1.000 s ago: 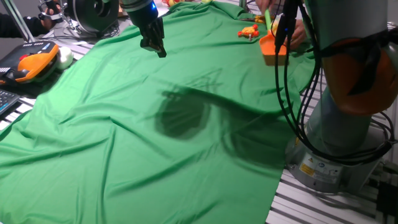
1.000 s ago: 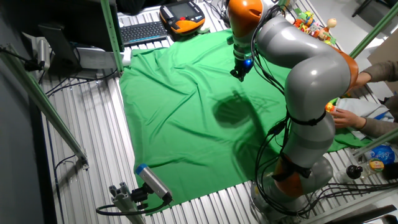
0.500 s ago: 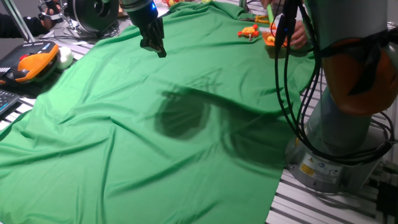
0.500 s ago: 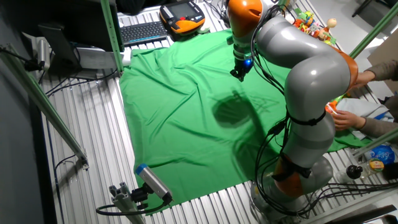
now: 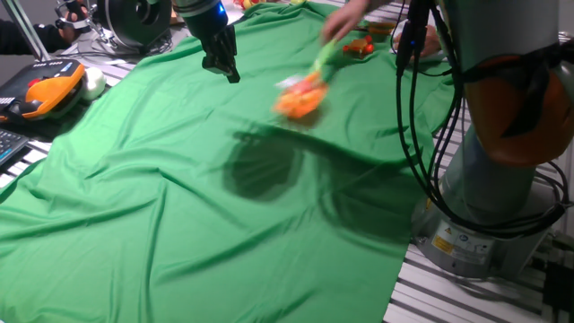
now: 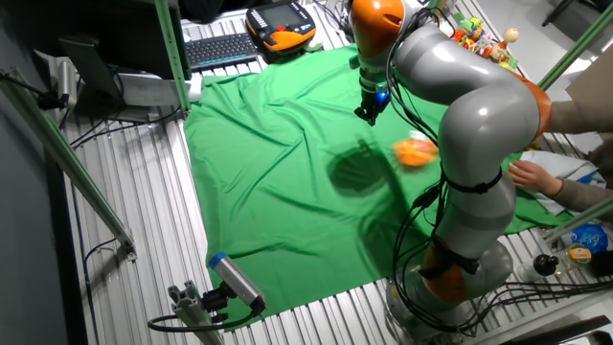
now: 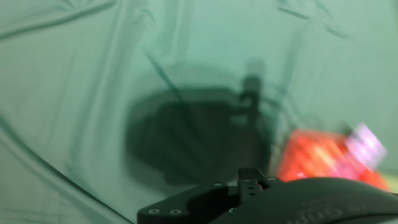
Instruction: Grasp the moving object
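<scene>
Scoop (image 5: 300, 97) now swung out over middle of green cloth (image 5: 179, 197), blurred, whitish toy (image 5: 289, 83) at its rim; earlier at far right edge. Gripper (image 5: 221, 65) unmoved, high, far-left of it, holding nothing; fully shut. Target now within reach.

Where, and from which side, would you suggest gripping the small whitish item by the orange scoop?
Probably from above, closing across its whole body: the whitish item is tiny and sits at the rim of the orange scoop. Motion blur hides its exact shape.
</scene>
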